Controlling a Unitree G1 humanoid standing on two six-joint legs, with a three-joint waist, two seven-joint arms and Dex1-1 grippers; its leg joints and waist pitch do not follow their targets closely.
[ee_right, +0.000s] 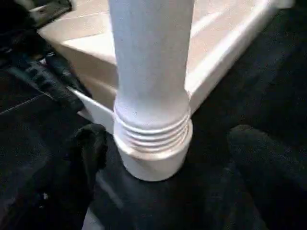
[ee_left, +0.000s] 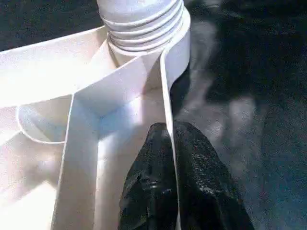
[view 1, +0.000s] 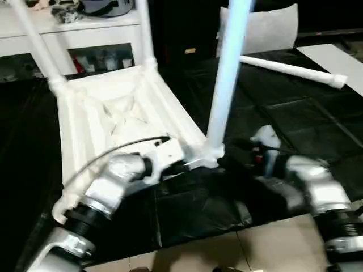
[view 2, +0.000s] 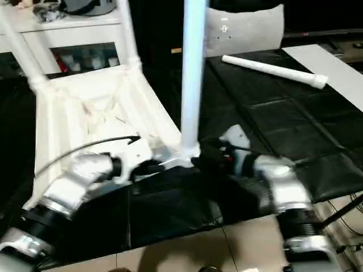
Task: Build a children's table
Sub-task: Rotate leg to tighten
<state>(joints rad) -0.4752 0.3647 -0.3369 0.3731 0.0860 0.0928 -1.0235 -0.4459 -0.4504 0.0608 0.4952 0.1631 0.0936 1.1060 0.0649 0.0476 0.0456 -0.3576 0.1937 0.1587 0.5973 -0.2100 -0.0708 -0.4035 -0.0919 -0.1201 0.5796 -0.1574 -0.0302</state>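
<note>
The children's table lies upside down on a black mat, its ribbed white top (view 1: 113, 113) facing up. Two legs (view 1: 144, 34) stand in the far corner sockets. A third leg (view 1: 227, 73) stands upright in the near right socket, its threaded base (ee_right: 151, 139) seated there. A fourth leg (view 1: 289, 69) lies loose on the mat at the far right. My left gripper (ee_left: 170, 132) is shut on the top's thin rim wall close to that socket. My right gripper (ee_right: 168, 143) is open, one finger on each side of the leg's base, apart from it.
A white cabinet (view 1: 85, 34) with glass doors stands behind the table top. A pale cushion-like object (view 1: 266, 28) and a white sheet (view 1: 334, 59) lie at the back right. Tiled floor (view 1: 227, 249) begins at the mat's near edge.
</note>
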